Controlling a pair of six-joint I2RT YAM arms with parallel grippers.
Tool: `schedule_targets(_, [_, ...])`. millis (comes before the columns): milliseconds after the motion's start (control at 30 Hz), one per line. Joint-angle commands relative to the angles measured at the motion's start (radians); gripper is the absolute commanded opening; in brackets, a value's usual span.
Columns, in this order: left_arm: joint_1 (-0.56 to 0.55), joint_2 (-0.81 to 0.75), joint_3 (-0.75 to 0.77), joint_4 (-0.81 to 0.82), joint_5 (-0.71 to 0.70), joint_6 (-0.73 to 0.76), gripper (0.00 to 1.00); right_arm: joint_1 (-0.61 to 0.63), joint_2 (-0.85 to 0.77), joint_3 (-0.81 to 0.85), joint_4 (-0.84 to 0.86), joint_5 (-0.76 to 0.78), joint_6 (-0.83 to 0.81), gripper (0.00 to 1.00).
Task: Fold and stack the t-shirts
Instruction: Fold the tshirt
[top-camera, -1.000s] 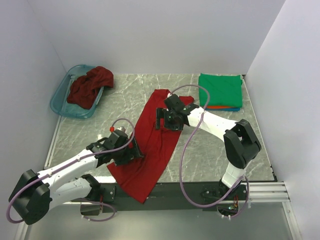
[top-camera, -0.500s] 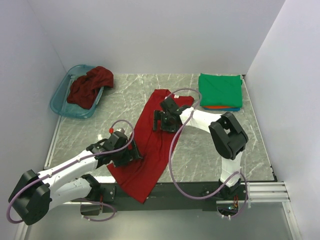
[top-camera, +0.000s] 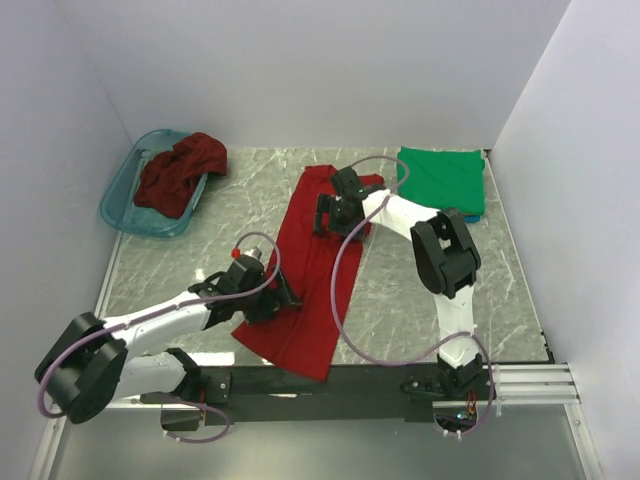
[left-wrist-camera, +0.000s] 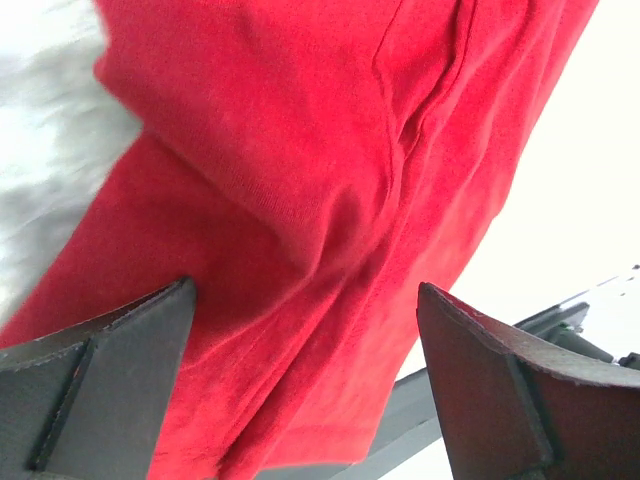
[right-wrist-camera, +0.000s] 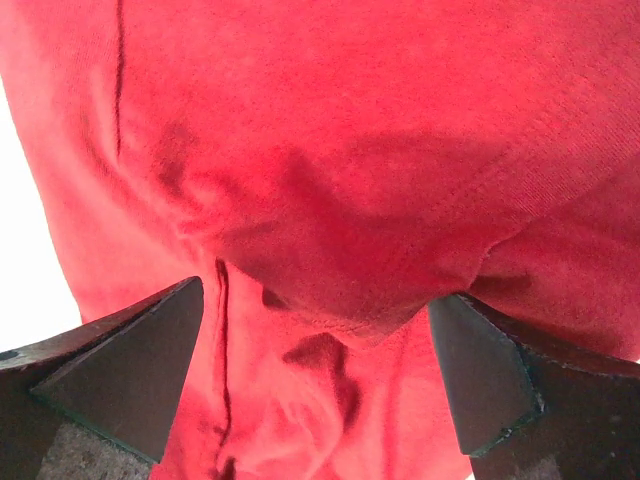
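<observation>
Red t-shirt (top-camera: 303, 268) laid in long strip on tabletop (top-camera: 170, 260); left fingers (left-wrist-camera: 95, 385), right fingers (right-wrist-camera: 500, 385) spread open over it. Ends best pinched evenly, cloth kept taut.

A basket (top-camera: 118, 200) holding a crumpled t-shirt (top-camera: 180, 172) sits far left, a folded stack (top-camera: 441, 180) far right, a spread t-shirt (top-camera: 305, 255) between them.

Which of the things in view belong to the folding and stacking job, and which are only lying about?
Belong to the job:
bright red cloth t-shirt, laid out long;
dark maroon cloth t-shirt, crumpled;
green cloth t-shirt, folded.

Only lying about:
translucent teal plastic basket, holding the maroon one;
grey marbled table.
</observation>
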Motion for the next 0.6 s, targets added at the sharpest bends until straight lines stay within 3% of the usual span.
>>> schedule_targets(0, [-0.002, 0.079, 0.026, 0.1, 0.032, -0.02, 0.99, -0.065, 0.098, 0.094, -0.095, 0.071, -0.078, 1.0])
schedule_targets(133, [-0.002, 0.163, 0.106, 0.111, 0.055, -0.029, 0.99, -0.111, 0.183, 0.245, -0.172, 0.076, -0.13, 1.0])
schedule_targets(333, [-0.006, 0.239, 0.109, 0.232, 0.13, -0.093, 0.99, -0.131, 0.237, 0.421, -0.231, 0.054, -0.182, 1.0])
schedule_targets(567, [-0.031, 0.173, 0.157, 0.194, 0.091, -0.08, 0.99, -0.124, 0.096, 0.373, -0.218, 0.062, -0.171, 1.0])
